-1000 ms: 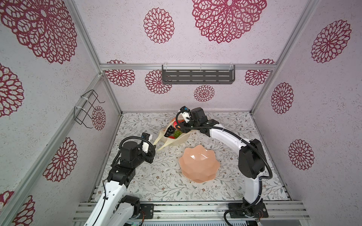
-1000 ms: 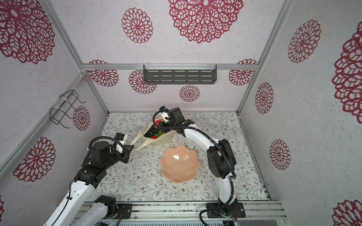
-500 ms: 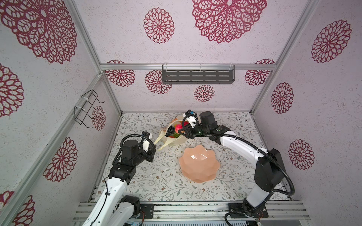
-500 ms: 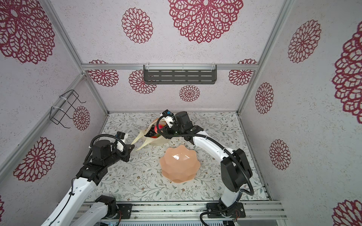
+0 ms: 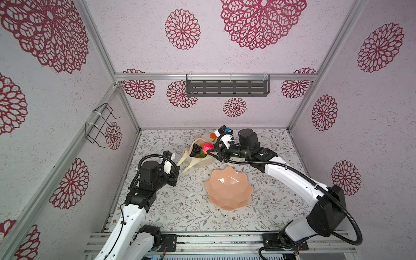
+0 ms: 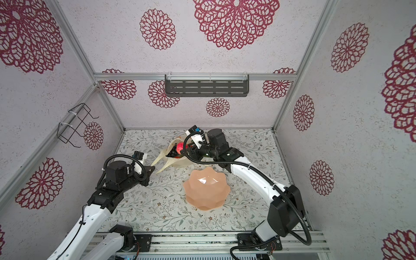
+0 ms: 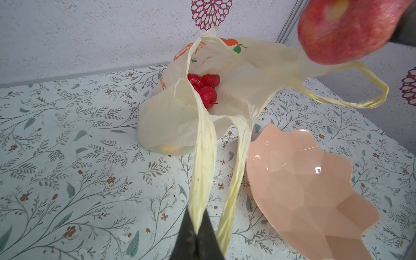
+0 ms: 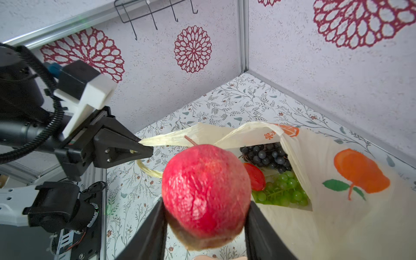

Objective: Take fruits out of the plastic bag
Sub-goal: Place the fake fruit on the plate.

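The cream plastic bag [image 5: 199,161] [image 6: 177,162] lies open near the back of the table. My left gripper [image 7: 198,227] [image 5: 177,167] is shut on one of its loop handles [image 7: 203,157] and holds it taut. A large round red fruit [image 8: 206,191] [image 5: 208,146] [image 7: 346,29] sits between the fingers of my right gripper [image 8: 206,208], just above the bag's mouth. Inside the bag lie dark grapes [image 8: 265,156], green grapes [image 8: 283,191], a small red fruit [image 8: 255,176] and small round red ones [image 7: 203,86].
A peach-pink scalloped bowl [image 5: 228,190] [image 6: 206,188] [image 7: 315,180] stands in front of the bag, toward the right arm. A wire rack [image 5: 99,126] hangs on the left wall and a grey shelf [image 5: 227,85] on the back wall.
My right arm has drawn back from deep in the bag, bringing the red fruit up out of its mouth. The left gripper has kept its hold on the handle.
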{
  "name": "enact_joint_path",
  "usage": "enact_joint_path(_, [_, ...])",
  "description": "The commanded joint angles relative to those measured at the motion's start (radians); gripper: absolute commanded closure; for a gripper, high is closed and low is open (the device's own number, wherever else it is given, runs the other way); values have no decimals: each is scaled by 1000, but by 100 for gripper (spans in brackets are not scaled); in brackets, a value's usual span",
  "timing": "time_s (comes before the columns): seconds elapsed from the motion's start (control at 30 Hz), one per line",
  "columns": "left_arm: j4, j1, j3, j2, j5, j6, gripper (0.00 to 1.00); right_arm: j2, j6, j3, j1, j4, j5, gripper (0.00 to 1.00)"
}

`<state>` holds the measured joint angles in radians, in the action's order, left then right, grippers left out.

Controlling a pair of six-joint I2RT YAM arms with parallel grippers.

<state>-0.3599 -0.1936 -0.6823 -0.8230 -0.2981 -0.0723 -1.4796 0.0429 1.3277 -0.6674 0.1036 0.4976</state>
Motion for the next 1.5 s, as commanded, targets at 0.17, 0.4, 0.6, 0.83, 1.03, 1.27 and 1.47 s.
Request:
enact_joint_path(0.17, [12,0,-21,-2,-27,-1,95,185,-43,-134,-43,152,-125,62])
enact_joint_path(0.4, [-15,-32,-23,-8,-9,2,94,329,9,-313,-81,224,-220,63])
enact_joint_path(0.6, [-35,-49,-25,-15,25,12,93,367,52,-412,-102,272,-293,63])
enact_joint_path(0.83, [-45,-49,-28,-10,42,13,93,334,83,-499,-107,228,-420,61])
enact_joint_path(1.03, [-51,-52,-29,-3,46,12,93,256,97,-536,-106,150,-439,58])
enact_joint_path(1.27, [-53,-55,-29,11,51,14,92,117,123,-513,-106,86,-464,57])
enact_joint_path(1.47, [-56,-61,-26,11,54,16,91,23,126,-500,-105,66,-483,53])
